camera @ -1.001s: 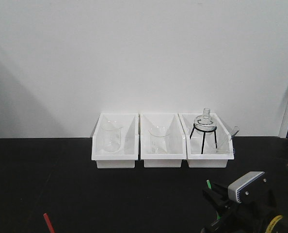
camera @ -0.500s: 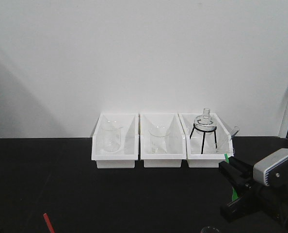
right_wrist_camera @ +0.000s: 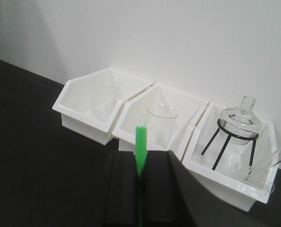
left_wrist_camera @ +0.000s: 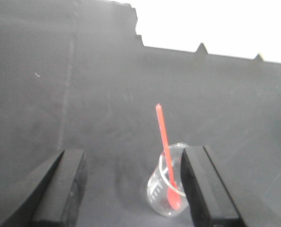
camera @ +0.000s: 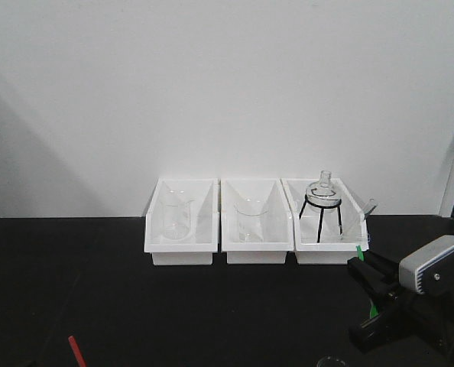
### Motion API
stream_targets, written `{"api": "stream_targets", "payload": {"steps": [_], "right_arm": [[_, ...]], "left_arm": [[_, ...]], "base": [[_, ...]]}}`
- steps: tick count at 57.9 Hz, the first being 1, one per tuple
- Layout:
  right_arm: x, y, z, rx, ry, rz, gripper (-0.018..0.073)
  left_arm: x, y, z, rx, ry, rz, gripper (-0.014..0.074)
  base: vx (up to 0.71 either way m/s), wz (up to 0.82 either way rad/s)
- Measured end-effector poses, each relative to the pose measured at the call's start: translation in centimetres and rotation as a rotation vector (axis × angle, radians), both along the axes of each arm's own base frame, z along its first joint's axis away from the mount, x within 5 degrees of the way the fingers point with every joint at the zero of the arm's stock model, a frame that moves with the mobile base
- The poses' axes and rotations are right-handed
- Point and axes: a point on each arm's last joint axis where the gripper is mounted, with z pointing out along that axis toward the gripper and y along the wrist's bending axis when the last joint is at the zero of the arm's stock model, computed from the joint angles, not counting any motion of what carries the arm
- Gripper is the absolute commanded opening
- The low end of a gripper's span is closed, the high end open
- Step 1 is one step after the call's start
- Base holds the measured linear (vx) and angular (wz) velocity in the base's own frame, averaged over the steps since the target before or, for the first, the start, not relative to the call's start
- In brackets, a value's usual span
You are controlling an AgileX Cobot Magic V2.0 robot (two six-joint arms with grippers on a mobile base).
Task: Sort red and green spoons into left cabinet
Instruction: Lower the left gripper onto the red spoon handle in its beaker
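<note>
The green spoon [right_wrist_camera: 140,144] is clamped upright between the shut fingers of my right gripper [right_wrist_camera: 140,158], its handle tip poking out above them. From the front, that gripper [camera: 372,279] hangs over the black table at the right, with the green spoon [camera: 358,251] showing at its tip. The red spoon [left_wrist_camera: 165,142] stands bowl-down in a small tilted glass beaker [left_wrist_camera: 165,191]. My left gripper [left_wrist_camera: 131,189] is open above it, the beaker close to its right finger [left_wrist_camera: 204,184]. The red spoon's handle [camera: 76,350] shows at the lower left. No cabinet is in view.
Three white bins [camera: 181,256] [camera: 256,256] [camera: 326,256] stand in a row against the white wall. The left and middle each hold a glass beaker; the right holds a round flask on a black tripod [camera: 322,195]. Another glass rim [camera: 330,361] peeks at the bottom edge.
Over the last second my right gripper moved right and up with the green spoon in it, then held nearly still. The red spoon has not moved.
</note>
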Motion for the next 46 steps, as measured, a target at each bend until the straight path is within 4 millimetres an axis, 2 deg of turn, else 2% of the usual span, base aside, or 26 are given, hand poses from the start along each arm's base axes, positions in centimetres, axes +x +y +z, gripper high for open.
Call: {"api": "stream_targets", "payload": {"steps": [7,23,34,46], "right_arm": [[0.0,0.0,0.0,0.000,0.001,0.000,-0.0006],[0.0,-0.1,-0.1,-0.007,0.012,-0.007,-0.0006],[0.0,-0.1,-0.2,-0.010,0.018,-0.010,-0.0006],[0.0,-0.1,-0.2,-0.011,0.020,-0.011,-0.0006]], "left_arm": [[1.9,-0.9,-0.9,0.033,0.049,-0.008,0.0533],[6.1,-2.4,-1.1,0.047,0.091,-0.021,0.0533],[7.5,-3.0,-2.0,0.013,0.146,-0.009,0.0533],[8.4,-3.5,-2.0,-0.011,0.163,-0.011,0.0533]], "base": [[0.00,0.00],[0.00,0.00],[0.00,0.00],[0.00,0.00]]}}
